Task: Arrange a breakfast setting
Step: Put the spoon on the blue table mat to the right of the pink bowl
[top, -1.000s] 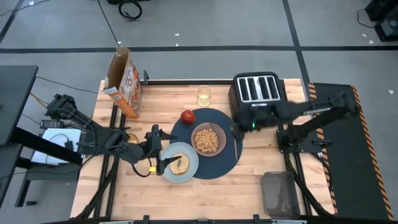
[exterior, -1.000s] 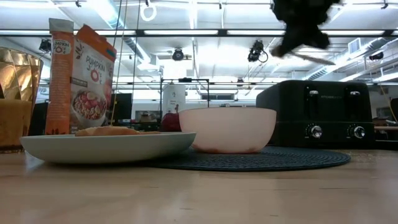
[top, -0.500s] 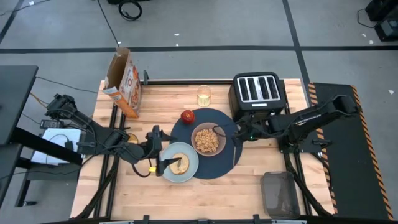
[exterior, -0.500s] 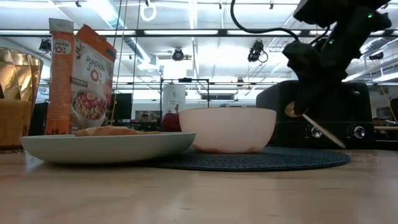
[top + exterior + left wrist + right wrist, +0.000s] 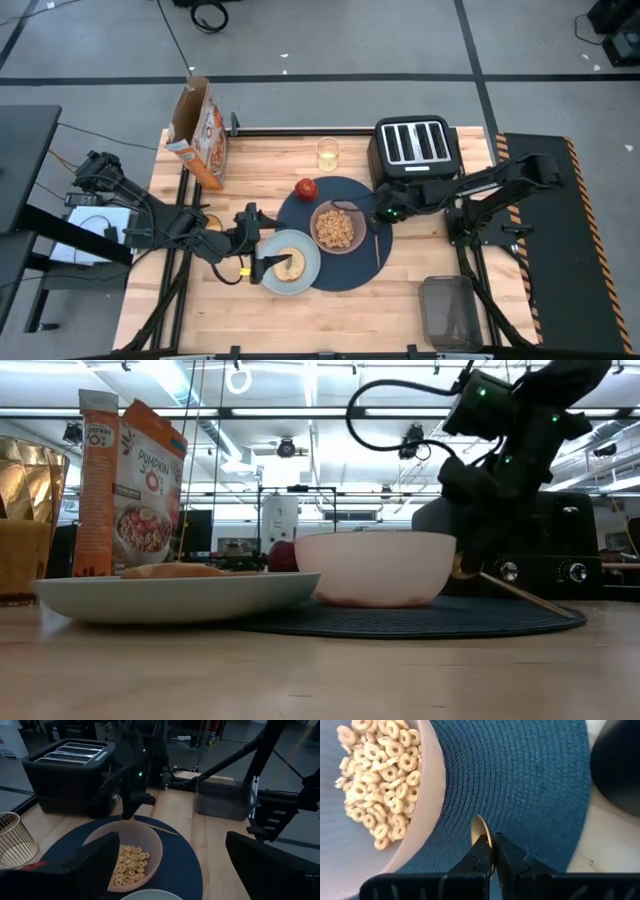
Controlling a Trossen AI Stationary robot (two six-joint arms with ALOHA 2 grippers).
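Observation:
The dark-blue placemat [image 5: 350, 265] lies mid-table. On it stand the tan bowl [image 5: 337, 227] of cereal rings and the red apple [image 5: 306, 188]. The pale-blue plate [image 5: 300, 275] with the round toasted bread [image 5: 290, 265] overlaps the mat's left edge. The amber cup [image 5: 328, 154] stands behind the mat. My right gripper [image 5: 377, 214] is low at the bowl's right side, shut on the thin gold spoon [image 5: 377, 245]. My left gripper [image 5: 262, 262] is open over the plate's left part, its fingers wide apart in the left wrist view [image 5: 180, 870]. My right gripper pinches the spoon at its rounded bowl end [image 5: 479, 832] between its two fingers, which come from above, pointing down. The handle slants down toward the table's near edge, and its free end [image 5: 572, 614] rests on the placemat.
The black toaster [image 5: 413, 150] stands right behind my right gripper. The orange cereal box [image 5: 198, 132] stands at the far left. A dark tray [image 5: 450, 312] sits at the near right corner. Bare wood shows along the near edge.
My right gripper has come down from high in front of the toaster and gone toward the table's left, to the bowl's right side, carrying the spoon. The spoon's handle end now touches the placemat. The mat with the bowl has shifted slightly rightward.

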